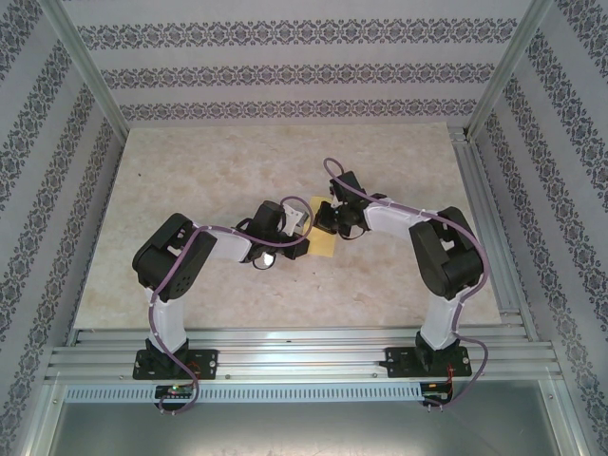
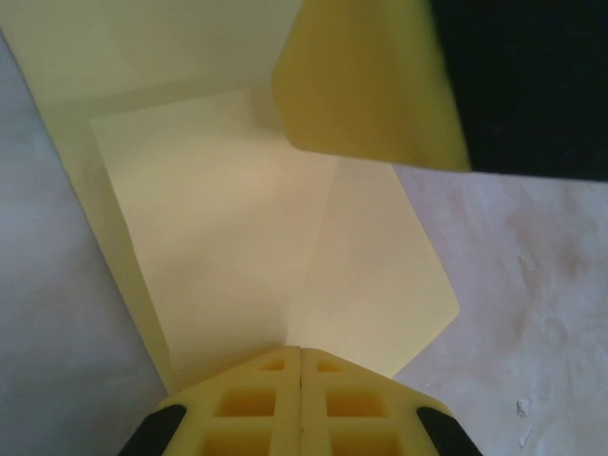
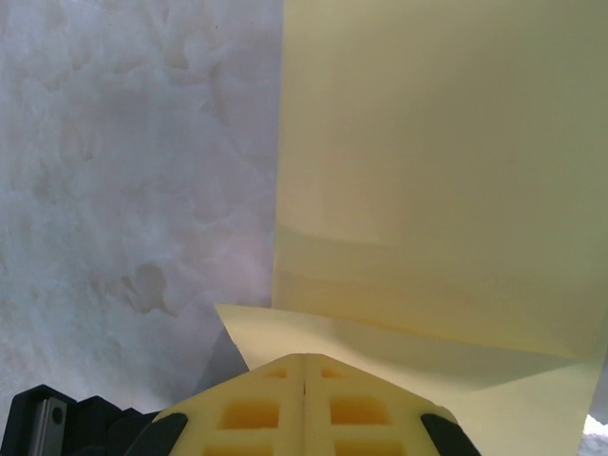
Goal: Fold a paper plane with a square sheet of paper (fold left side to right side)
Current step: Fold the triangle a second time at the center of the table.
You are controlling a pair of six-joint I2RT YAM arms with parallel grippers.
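Observation:
The mustard-yellow square sheet of paper [image 1: 324,247] lies partly folded at the table's middle, mostly hidden under both wrists in the top view. In the left wrist view the paper [image 2: 218,228] shows overlapping flaps, and a crease runs to my left gripper [image 2: 302,351]. That gripper is shut, its tip on the sheet. My right gripper [image 3: 304,359] is also shut, its tip on a slightly raised corner flap of the paper [image 3: 427,171]. I cannot tell whether either one pinches paper. The right gripper's finger [image 2: 370,85] hangs over the sheet's middle. In the top view the left gripper [image 1: 302,226] and right gripper [image 1: 328,220] nearly meet.
The pale marble table [image 1: 209,171] stretches round the paper on all sides. Aluminium rails [image 1: 304,347] run along the near edge by the arm bases, and another rail [image 1: 484,218] borders the right side. Patterned walls enclose the workspace.

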